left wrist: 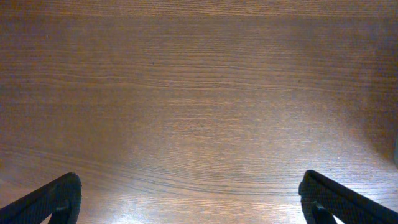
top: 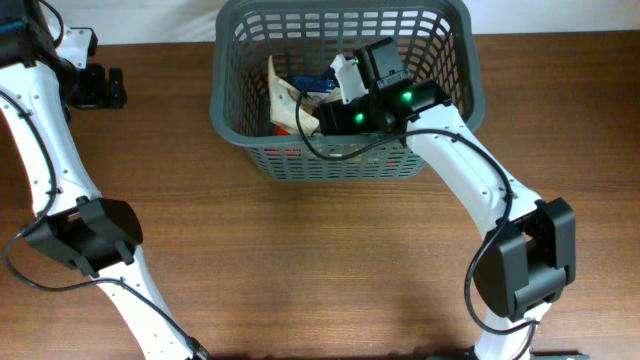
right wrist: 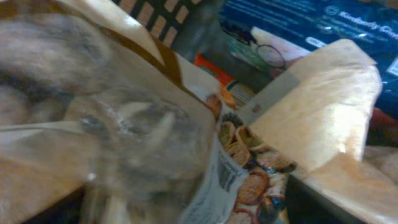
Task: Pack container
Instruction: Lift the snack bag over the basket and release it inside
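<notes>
The dark grey slotted basket (top: pixel 340 162) stands at the table's far middle with several packets inside. My right gripper (top: pixel 318 118) reaches down into it. In the right wrist view my right gripper (right wrist: pixel 186 211) has its fingers wide apart, with a blurred snack bag printed with crackers (right wrist: pixel 239 165) between them; only the right finger shows clearly. The same beige bag (top: pixel 285 105) leans against the basket's left side. My left gripper (top: pixel 115 88) is at the far left of the table. In the left wrist view it (left wrist: pixel 189 202) is open and empty above bare wood (left wrist: pixel 199 93).
Inside the basket lie a blue printed packet (right wrist: pixel 311 18), a pale beige packet (right wrist: pixel 317 106) and something orange (right wrist: pixel 211 62). The basket's lattice wall (right wrist: pixel 155 12) is close behind the bag. The right arm's base (top: pixel 525 255) stands at the front right, the left arm's (top: pixel 85 235) at the front left.
</notes>
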You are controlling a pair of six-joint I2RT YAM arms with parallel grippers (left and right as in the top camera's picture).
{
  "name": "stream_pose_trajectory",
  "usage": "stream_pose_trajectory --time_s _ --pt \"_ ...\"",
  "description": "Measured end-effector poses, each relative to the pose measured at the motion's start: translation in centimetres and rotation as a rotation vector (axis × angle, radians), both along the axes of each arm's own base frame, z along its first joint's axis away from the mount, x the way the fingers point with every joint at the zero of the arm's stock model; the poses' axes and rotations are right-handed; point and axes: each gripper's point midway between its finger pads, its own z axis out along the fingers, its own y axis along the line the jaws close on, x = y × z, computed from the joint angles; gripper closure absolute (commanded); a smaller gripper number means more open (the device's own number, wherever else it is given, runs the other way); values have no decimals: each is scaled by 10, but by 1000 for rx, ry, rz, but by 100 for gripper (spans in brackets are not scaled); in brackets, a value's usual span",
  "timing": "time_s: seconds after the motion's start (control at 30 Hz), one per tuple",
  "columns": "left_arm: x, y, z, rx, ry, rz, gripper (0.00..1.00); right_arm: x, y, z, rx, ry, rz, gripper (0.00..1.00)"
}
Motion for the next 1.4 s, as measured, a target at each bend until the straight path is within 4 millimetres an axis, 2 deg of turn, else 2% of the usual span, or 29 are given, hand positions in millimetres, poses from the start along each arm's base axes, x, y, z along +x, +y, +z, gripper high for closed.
stream_pose_trajectory --time_s 0.1,0.17,0.27,0.3,0.37,0.63,0.73,0.8,0.87,0.9,0.93,0.97,1.0,1.03,1.1,1.4 --pt "0 0 0 0 0 0 1 10 -15 12 -4 -18 -26 8" --pt "0 0 0 -1 1 0 1 33 -50 47 7 -58 -108 8" --pt "0 0 0 0 0 0 1 49 -91 97 20 -117 -193 8" --pt "0 0 0 0 0 0 1 51 -98 111 24 -143 -209 8" --pt "0 0 0 0 0 0 1 46 -97 125 28 -160 -206 8" --pt "0 0 0 0 0 0 1 31 -73 122 22 -136 -149 10" --pt "0 0 0 0 0 0 1 24 -55 119 9 -141 -93 46" --pt "0 0 0 0 0 0 1 17 -35 109 -18 -138 -39 48" --pt "0 0 0 0 0 0 1 16 -21 93 -51 -117 -17 47" --pt "0 0 0 0 0 0 1 16 -14 76 -80 -93 -9 46" --pt "0 0 0 0 0 0 1 16 -12 66 -93 -71 -5 36" --pt "0 0 0 0 0 0 1 17 -12 56 -107 -51 -3 33" --pt "0 0 0 0 0 0 1 19 -13 46 -123 -35 -1 21" --pt "0 0 0 0 0 0 1 20 -13 38 -131 -18 -5 3" --pt "0 0 0 0 0 0 1 22 -15 29 -145 -4 -8 1" --pt "0 0 0 0 0 0 1 15 -15 21 -182 3 56 1"
